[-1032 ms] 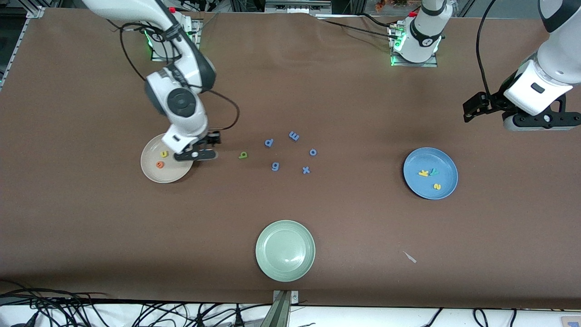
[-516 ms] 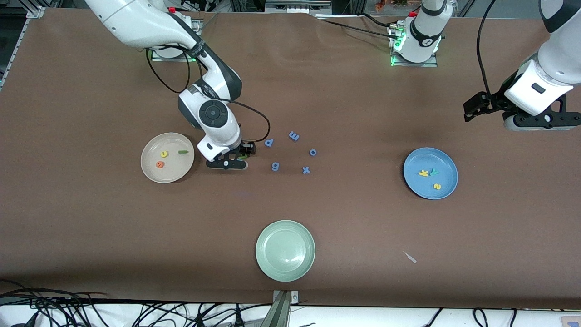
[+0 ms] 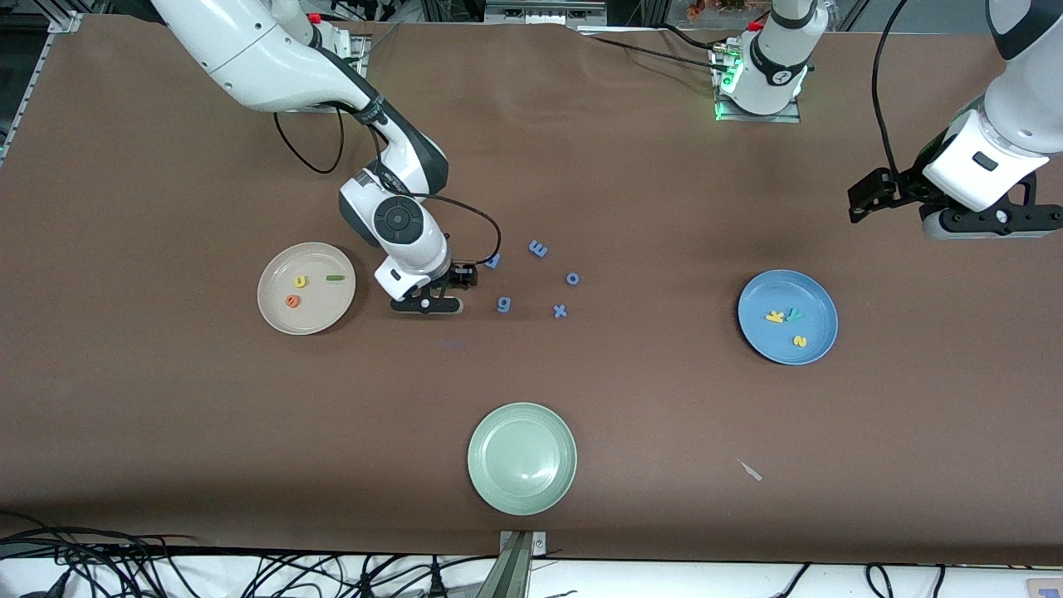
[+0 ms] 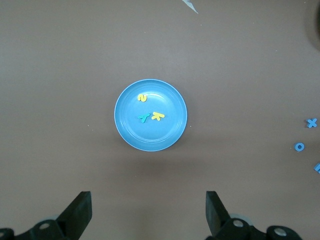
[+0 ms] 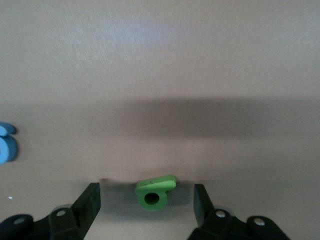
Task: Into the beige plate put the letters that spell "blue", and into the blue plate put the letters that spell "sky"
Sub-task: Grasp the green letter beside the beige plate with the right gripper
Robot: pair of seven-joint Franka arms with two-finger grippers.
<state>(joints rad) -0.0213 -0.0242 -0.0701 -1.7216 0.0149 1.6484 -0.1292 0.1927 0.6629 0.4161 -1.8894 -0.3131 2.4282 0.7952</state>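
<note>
The beige plate (image 3: 274, 314) holds the yellow "u" (image 3: 301, 281), the orange "e" (image 3: 292, 301) and the thin green "l" (image 3: 335, 277). My right gripper (image 3: 453, 282) is low over the table between that plate and the blue letters and hides the "b" in the front view. In the right wrist view the green "b" (image 5: 155, 194) lies on the table between the open fingers of the right gripper (image 5: 146, 200), touching neither. The blue plate (image 3: 810, 291) holds "k" (image 3: 774, 316), "y" (image 3: 794, 314) and "s" (image 3: 799, 340). My left gripper (image 3: 859, 203) waits open and empty, up over the left arm's end.
Several blue letters lie beside the right gripper: "p" (image 3: 492, 261), "m" (image 3: 538, 247), "o" (image 3: 572, 278), "g" (image 3: 503, 305), "x" (image 3: 560, 311). A pale green plate (image 3: 521, 458) sits nearer to the front camera, and a white scrap (image 3: 751, 470) lies toward the left arm's end.
My right gripper has left the beige plate, where the green "l" now shows, and has come down round the green "b". The left arm has not moved.
</note>
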